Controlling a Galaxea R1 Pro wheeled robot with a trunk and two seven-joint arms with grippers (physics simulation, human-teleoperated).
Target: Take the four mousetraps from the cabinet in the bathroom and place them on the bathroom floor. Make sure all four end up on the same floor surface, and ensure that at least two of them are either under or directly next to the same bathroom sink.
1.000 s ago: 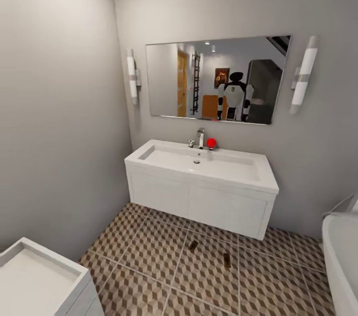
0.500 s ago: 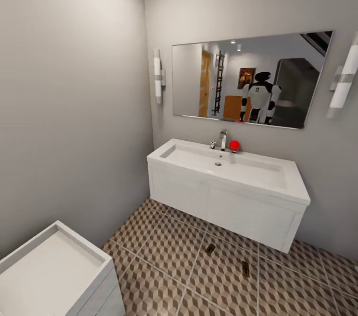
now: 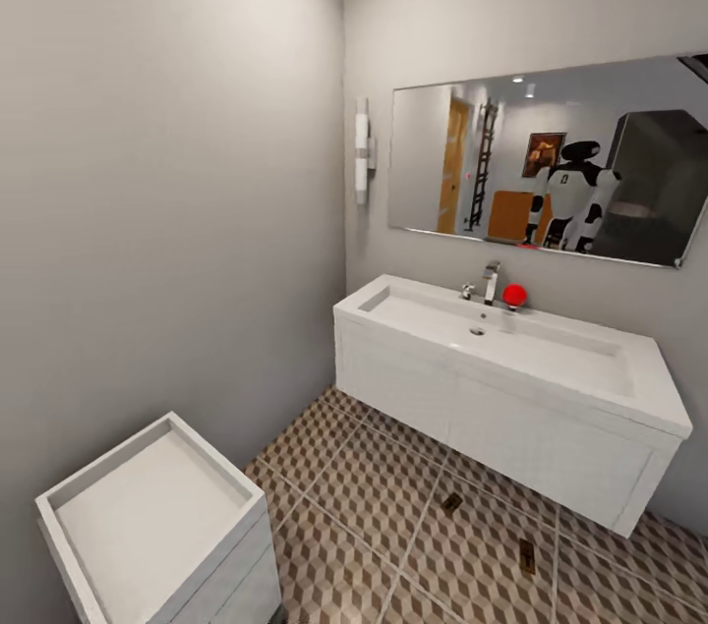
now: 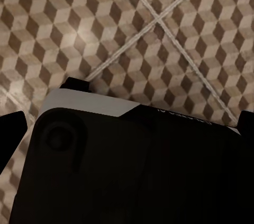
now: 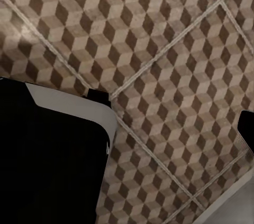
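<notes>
Two mousetraps [image 3: 451, 503] [image 3: 527, 557] lie on the bathroom floor [image 3: 334, 545] before the sink [image 3: 511, 349], apparently lengthwise toward it; gripper states cannot be told.

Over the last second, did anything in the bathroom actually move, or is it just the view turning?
Just the view: the head camera swung left, so the sink, mirror and red ball slid right in the picture and the white box unit came further into view. The two mousetraps lie on the bathroom floor in front of the sink as before. Nothing was grasped or released.
</notes>
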